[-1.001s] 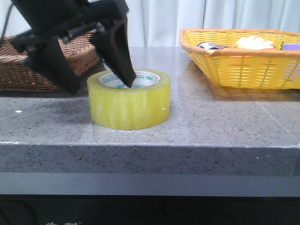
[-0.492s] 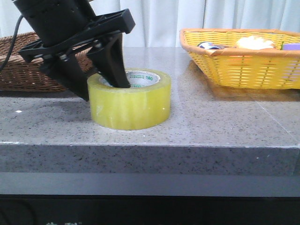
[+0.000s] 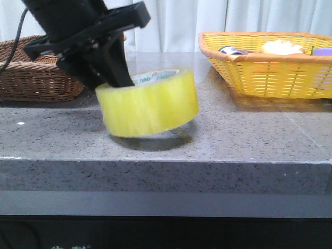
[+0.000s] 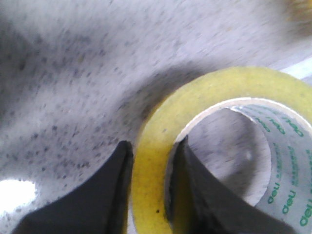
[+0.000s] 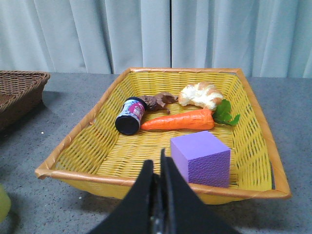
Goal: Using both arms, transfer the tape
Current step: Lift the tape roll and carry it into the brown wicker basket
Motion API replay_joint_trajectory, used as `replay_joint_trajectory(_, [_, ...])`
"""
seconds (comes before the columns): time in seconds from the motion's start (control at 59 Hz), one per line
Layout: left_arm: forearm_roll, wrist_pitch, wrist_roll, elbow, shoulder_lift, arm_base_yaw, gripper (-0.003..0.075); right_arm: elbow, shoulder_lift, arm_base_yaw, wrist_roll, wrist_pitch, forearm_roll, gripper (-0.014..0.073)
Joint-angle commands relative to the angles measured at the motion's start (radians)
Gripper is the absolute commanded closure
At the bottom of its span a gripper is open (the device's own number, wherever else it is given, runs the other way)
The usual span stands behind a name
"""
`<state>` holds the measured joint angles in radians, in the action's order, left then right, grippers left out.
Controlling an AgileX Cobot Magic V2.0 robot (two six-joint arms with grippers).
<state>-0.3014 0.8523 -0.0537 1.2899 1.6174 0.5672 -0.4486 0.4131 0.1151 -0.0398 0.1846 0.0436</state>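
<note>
L gripper [image 3: 111, 78] clamps tape [image 3: 149, 106] wall — tilted, lifted.

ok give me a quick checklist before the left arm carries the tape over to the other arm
1. Left gripper clamped on the tape wall, one finger outside and one inside the core: ok.
2. Tape off the table: not ok, it hangs tilted with its low edge at or just above the surface.
3. Grip firm enough to stop the tape swinging: cannot tell.
4. Right gripper open to receive: not ok, fingers shut.
5. Right gripper near the tape: not ok, it sits by the yellow basket.
6. Path clear of the brown basket: ok.
</note>
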Motion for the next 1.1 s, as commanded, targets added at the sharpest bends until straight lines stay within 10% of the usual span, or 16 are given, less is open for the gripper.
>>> replay_joint_trajectory(0.0, [-0.018, -0.047, -0.006, 0.09, -0.076, 0.006, 0.072, -0.024, 0.002, -0.008, 0.006, -0.087, 0.001, 0.0664])
replay_joint_trajectory(1.086, [0.215, -0.039, -0.005, 0.299, 0.031, -0.486, 0.0714, -0.024, 0.002, -0.008, 0.006, -0.087, 0.001, 0.0664])
